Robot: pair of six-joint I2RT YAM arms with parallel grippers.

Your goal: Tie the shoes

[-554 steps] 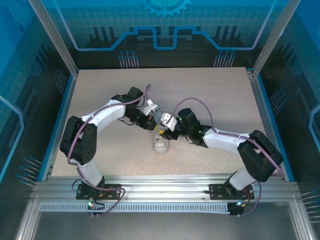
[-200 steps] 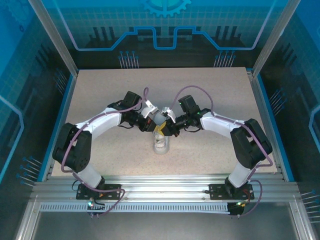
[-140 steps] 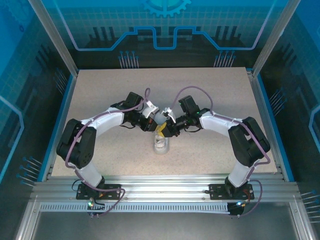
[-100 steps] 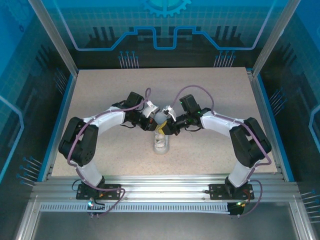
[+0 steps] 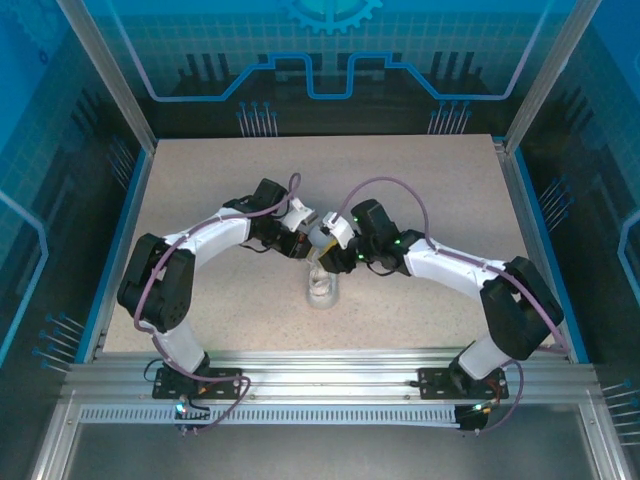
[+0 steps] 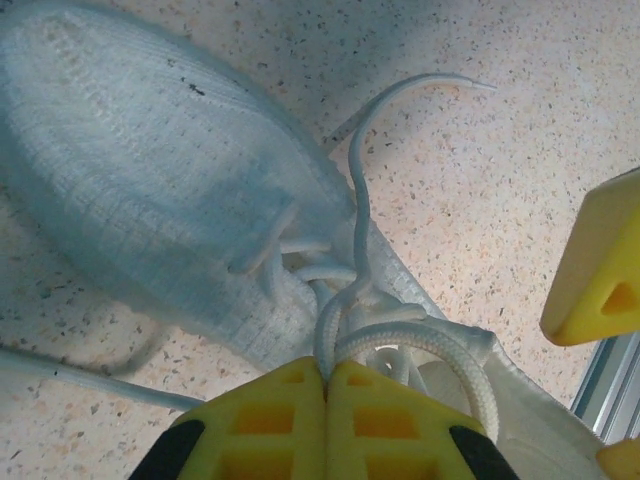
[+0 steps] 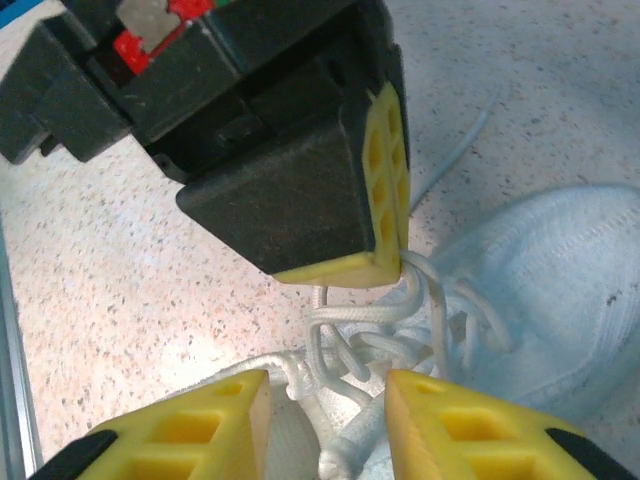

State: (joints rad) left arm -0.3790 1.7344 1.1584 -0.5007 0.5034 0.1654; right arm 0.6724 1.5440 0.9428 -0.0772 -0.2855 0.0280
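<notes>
sneaker [image 6: 150,180] white | laces [image 6: 358,200] white | gripper pads [image 7: 470,425] yellow | table [image 5: 420,190] speckled beige

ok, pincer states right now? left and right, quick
Left pincer: closed, pinching a lace of the sneaker.
Right pincer: open, gripping nothing.

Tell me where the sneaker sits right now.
In the top view the white sneaker lies centrally on the table, just on the near side of the left pincer and right pincer, which meet over its laces.
</notes>
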